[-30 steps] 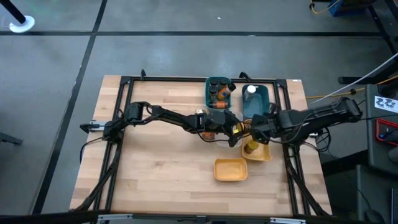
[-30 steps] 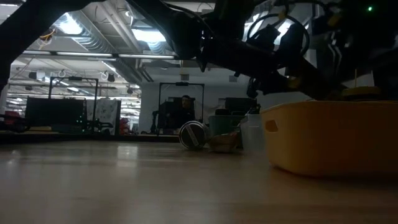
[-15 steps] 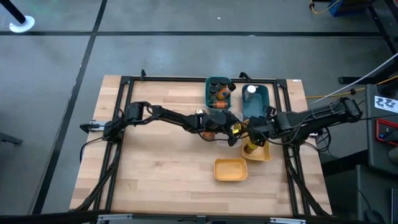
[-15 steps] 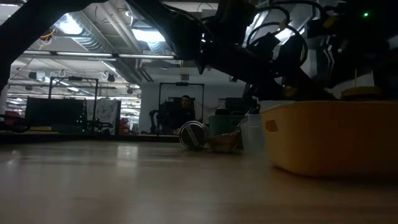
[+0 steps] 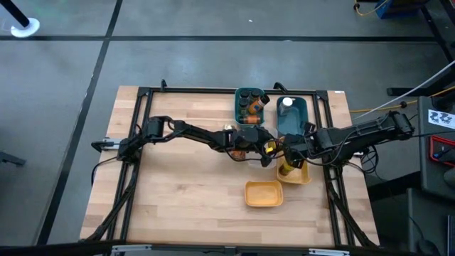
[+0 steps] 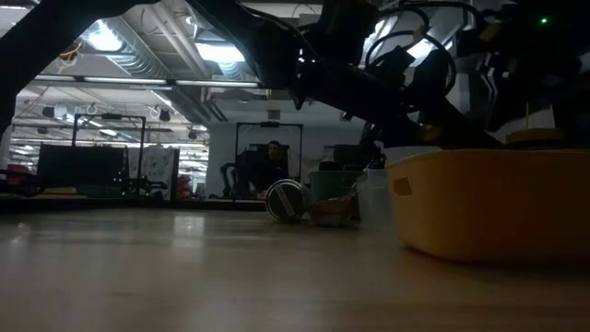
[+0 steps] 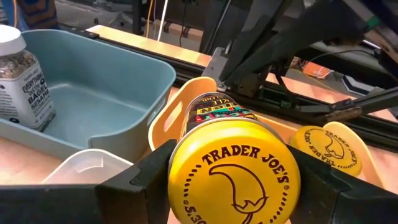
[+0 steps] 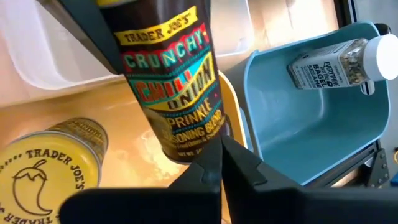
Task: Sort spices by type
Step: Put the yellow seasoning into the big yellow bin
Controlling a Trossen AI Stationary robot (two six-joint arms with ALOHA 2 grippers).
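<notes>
My left gripper (image 5: 265, 149) holds a dark jar with a yellow lid (image 7: 233, 180), labelled crunchy chili onion (image 8: 174, 87), above the rim of a yellow bin (image 5: 298, 176). A second yellow-lidded jar (image 7: 329, 148) stands in that bin and also shows in the right wrist view (image 8: 43, 171). My right gripper (image 8: 221, 152) is shut, its tips at the held jar's lower end. A white-lidded jar (image 8: 339, 62) stands in the teal bin (image 5: 291, 117). My left gripper pinches the jar at its lid end (image 7: 180, 162), one finger (image 7: 146, 180) on each side of it. The lid faces back at the wrist and the body points away from it. The jar is tilted and lifted clear, over the yellow bin's rim. My right gripper's shut fingertips (image 8: 214, 146) stand at the jar's bottom end (image 8: 199, 149); I cannot tell whether they touch it.
A second teal bin (image 5: 249, 105) at the far edge holds several jars. Another yellow bin (image 5: 264, 193) sits nearer the front. A clear bin (image 7: 81, 171) lies under my left gripper. A jar (image 6: 286, 199) lies on its side on the table.
My right gripper has gone a little toward the table's left, closer to the jar in my left gripper. The jar has stayed where it was.
</notes>
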